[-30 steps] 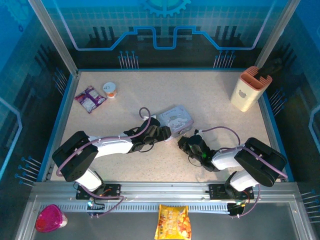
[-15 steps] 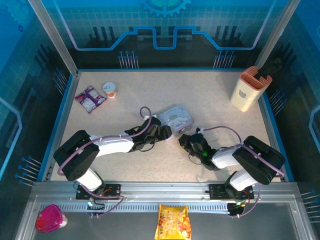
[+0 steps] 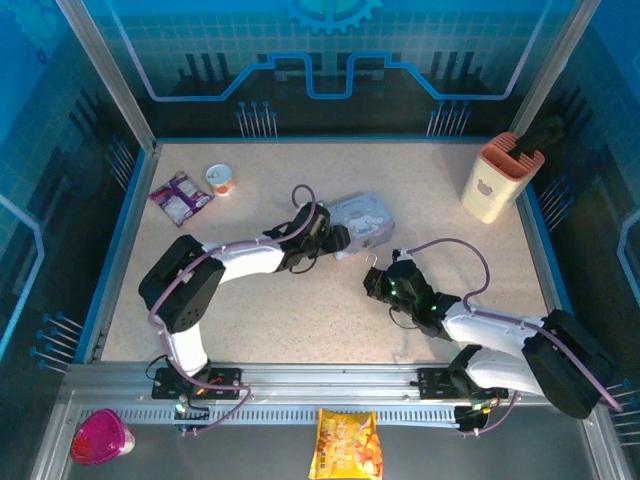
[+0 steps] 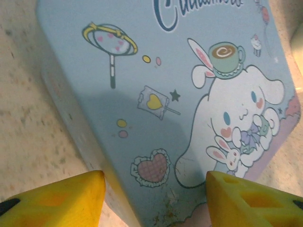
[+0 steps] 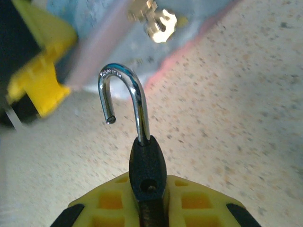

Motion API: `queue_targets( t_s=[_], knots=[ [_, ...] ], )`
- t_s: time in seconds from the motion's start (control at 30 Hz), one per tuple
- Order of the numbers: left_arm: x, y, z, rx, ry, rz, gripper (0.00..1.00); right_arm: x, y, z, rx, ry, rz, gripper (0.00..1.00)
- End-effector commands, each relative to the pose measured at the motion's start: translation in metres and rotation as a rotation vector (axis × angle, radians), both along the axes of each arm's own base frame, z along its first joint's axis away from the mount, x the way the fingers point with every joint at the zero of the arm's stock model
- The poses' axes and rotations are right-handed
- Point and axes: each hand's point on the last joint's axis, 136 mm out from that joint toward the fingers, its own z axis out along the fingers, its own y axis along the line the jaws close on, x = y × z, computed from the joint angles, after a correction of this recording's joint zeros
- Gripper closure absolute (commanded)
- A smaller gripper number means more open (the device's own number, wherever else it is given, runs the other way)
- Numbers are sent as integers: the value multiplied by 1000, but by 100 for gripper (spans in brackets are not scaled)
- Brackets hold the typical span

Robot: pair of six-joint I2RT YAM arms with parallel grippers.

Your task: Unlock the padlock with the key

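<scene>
The right gripper [image 5: 147, 208] is clamped on the padlock [image 5: 147, 168], whose shackle [image 5: 124, 97] stands swung open, its free end clear of the body, just short of the tin box [image 3: 358, 222]. The left gripper [image 4: 154, 196] is spread wide, its yellow fingers [image 4: 61, 201] straddling the box's near corner. Both arms reach low over the speckled beige table [image 3: 430, 200], walled by blue panels, toward the box.

Glossy chrome shackle [image 5: 124, 101] on matt black padlock [image 5: 147, 168], smooth printed tin box [image 4: 165, 94], speckled matt table [image 5: 227, 132]
</scene>
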Motion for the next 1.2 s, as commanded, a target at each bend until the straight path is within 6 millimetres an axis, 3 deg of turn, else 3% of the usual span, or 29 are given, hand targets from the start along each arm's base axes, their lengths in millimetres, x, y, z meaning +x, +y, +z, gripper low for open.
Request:
queue_targets(
  t_s=[0.0, 0.2, 0.37, 0.4, 0.53, 0.73, 0.93, 1.17],
  knots=[
    [2, 18, -26, 140, 80, -54, 41, -21, -8, -14, -123, 66, 112, 100],
    [15, 4, 14, 194, 7, -192, 36, -38, -4, -17, -173, 81, 174, 100],
    [10, 19, 54, 181, -115, -186, 30, -47, 7, -23, -211, 110, 232, 100],
    [6, 23, 60, 174, -142, -183, 25, -49, 10, -24, -215, 118, 244, 100],
    [-4, 55, 79, 151, -265, -101, 22, -53, 21, -31, -213, 160, 284, 100],
    [-24, 113, 89, 166, -389, 52, 21, -57, 27, -41, -233, 210, 314, 100],
    [-43, 150, 84, 183, -411, 135, 18, -58, 29, -49, -258, 252, 324, 100],
    [-55, 183, 80, 213, -424, 229, 17, -58, 21, -55, -306, 272, 312, 80]
  ],
)
